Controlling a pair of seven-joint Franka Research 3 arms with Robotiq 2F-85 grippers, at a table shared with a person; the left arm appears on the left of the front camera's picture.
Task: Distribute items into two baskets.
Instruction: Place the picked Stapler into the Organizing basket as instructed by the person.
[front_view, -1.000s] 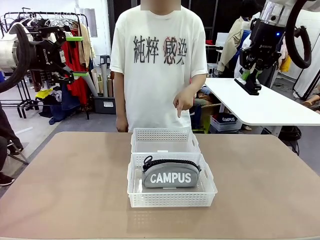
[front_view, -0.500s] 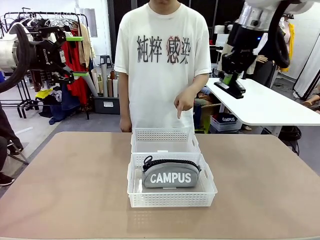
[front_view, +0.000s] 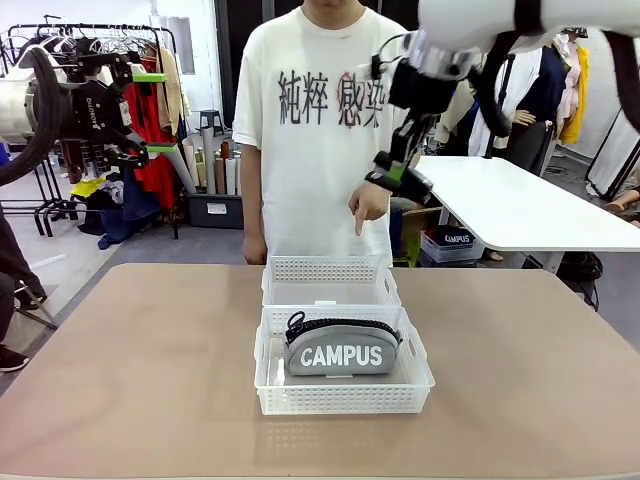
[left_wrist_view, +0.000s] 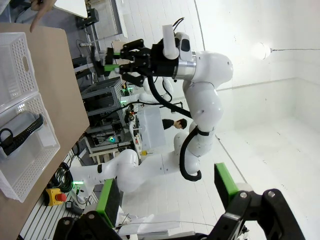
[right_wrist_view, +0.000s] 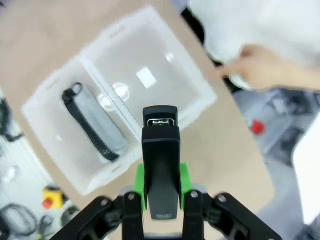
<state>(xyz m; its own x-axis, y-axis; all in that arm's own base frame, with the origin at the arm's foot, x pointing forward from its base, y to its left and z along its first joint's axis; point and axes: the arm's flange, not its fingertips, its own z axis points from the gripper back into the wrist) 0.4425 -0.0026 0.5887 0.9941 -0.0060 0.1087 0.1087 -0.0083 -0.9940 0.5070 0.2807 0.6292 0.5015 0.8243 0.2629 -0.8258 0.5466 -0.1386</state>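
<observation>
Near basket (front_view: 344, 392), robot's side of table (front_view: 130, 380): holds grey CAMPUS pouch (front_view: 341, 348), lying flat, lettering toward camera, zip on top. That basket needs nothing more.

Far basket (front_view: 330, 282) butts against near one, person's side. Floor bare in right wrist view apart from a label patch.

Person's hand (front_view: 368, 204) hangs above far basket, index finger pointing down at it. Judged as cue for drop location.

R gripper (front_view: 397, 180) high above far end of table, just beside person's hand, fingers clamped on black stapler (right_wrist_view: 160, 156). In wrist view the stapler sticks out beyond green pads (right_wrist_view: 182, 181), nose aimed roughly at floor of the far basket.

L gripper (front_view: 148, 112) parked well off to left, above table level, fingers wide apart, nothing between them.

Step in hand, judged: carry stapler to far basket. Recommendations:
- Shift aim so stapler centres over far basket floor, not the rim.
- Descend w/ clearance from person's hand; approach from robot's side.
- Lower close to floor before release; a high drop may bounce or tip it onto the lattice rim.
- Keep L arm parked.
</observation>
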